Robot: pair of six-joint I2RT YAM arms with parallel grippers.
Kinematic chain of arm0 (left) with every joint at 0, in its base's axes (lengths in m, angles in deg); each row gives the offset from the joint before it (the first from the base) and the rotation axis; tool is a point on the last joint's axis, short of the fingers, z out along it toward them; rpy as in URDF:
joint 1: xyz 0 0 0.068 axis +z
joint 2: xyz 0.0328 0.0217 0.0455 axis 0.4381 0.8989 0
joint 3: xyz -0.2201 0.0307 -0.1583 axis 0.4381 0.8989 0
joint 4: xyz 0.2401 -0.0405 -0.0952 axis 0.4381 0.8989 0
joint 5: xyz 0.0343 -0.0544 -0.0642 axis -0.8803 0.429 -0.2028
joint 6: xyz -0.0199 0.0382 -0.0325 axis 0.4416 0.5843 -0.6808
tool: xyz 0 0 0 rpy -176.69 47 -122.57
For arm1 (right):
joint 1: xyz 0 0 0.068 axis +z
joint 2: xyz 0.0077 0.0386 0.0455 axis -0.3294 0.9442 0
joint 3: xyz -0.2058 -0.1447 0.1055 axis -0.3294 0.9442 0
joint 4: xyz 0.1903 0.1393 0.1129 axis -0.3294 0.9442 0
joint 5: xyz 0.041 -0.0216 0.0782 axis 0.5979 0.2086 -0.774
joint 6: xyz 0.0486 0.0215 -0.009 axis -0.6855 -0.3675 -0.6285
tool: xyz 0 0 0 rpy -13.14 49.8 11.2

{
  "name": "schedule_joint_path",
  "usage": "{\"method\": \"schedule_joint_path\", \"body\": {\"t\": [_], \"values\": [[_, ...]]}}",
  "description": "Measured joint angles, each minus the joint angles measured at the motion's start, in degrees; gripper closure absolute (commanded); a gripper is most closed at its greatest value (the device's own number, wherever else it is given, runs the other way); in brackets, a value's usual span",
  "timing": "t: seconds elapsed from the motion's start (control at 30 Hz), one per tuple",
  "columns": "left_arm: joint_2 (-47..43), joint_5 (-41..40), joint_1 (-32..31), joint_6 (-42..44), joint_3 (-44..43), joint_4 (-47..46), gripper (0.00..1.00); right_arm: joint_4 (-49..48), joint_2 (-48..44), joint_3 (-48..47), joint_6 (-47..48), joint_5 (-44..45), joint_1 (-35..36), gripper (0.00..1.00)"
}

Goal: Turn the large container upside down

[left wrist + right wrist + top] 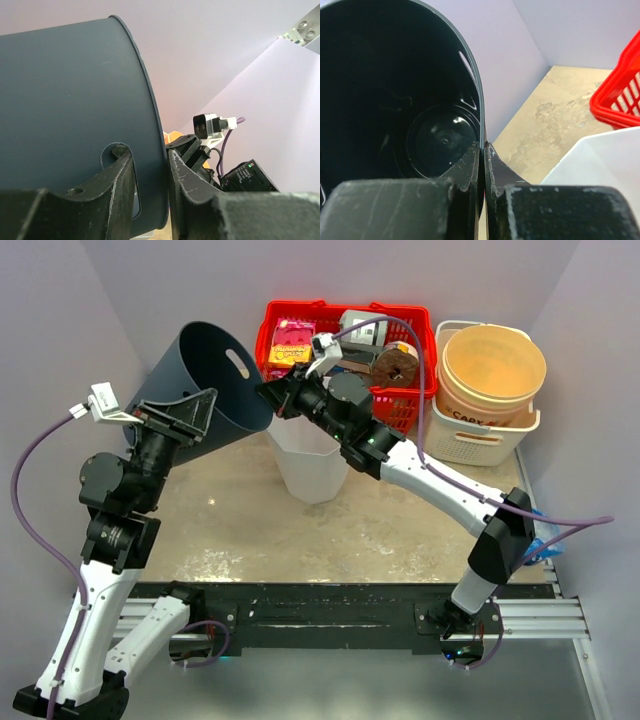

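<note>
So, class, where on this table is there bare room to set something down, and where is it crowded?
Free: the tabletop between the white bin and the near edge, plus the right strip beneath the right arm. Crowded: the back, where the red basket and white basket stand side by side.

Dark slate grey outside the large container [215,380], glossy black inside. Translucent white for the bin [315,470] at centre. Bright red on the far basket [285,320]; white, slotted, on the far-right basket [470,435], pale peach for the bucket [495,365] in it. Mottled stone-like beige across the table [230,530]. Black joints, white links on the left arm [95,600] and right arm [440,480]. Pale lilac walls [60,320].
</note>
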Motion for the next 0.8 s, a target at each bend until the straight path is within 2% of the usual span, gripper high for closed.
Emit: {"method": "schedule_joint_path", "body": {"t": [0.03, 0.07, 0.1, 0.27, 0.3, 0.43, 0.63, 0.8], "values": [[-0.2, -0.5, 0.0, 0.5, 0.0, 0.4, 1.00, -0.1, 0.3, 0.0, -0.1, -0.5, 0.0, 0.92], [-0.2, -0.9, 0.0, 0.9, 0.0, 0.7, 1.00, -0.1, 0.6, 0.0, -0.2, -0.9, 0.0, 0.79], [-0.2, -1.2, 0.0, 1.5, 0.0, 1.0, 1.00, 0.0, 0.9, 0.0, -0.3, -1.0, 0.1, 0.72], [0.7, -2.4, 0.0, 5.1, -1.3, 2.6, 1.00, 2.2, 1.9, 0.0, -0.1, -3.5, 0.4, 0.42], [1.1, -2.4, 0.0, 5.7, -1.9, 3.1, 1.00, 2.4, 1.9, 0.0, 0.0, -3.9, 0.6, 0.32], [2.7, -2.9, -0.1, 8.4, -3.4, 4.9, 1.00, 2.9, 1.9, 0.0, 0.7, -4.6, 1.3, 0.20], [4.1, -5.6, -0.1, 12.6, -5.2, 8.8, 1.00, 4.8, 1.9, -1.6, 1.5, -5.6, 1.0, 0.11], [5.7, -8.8, 0.0, 16.4, -5.9, 12.3, 1.00, 5.2, -0.5, -3.0, 2.6, -5.7, 0.4, 0.09]]}}
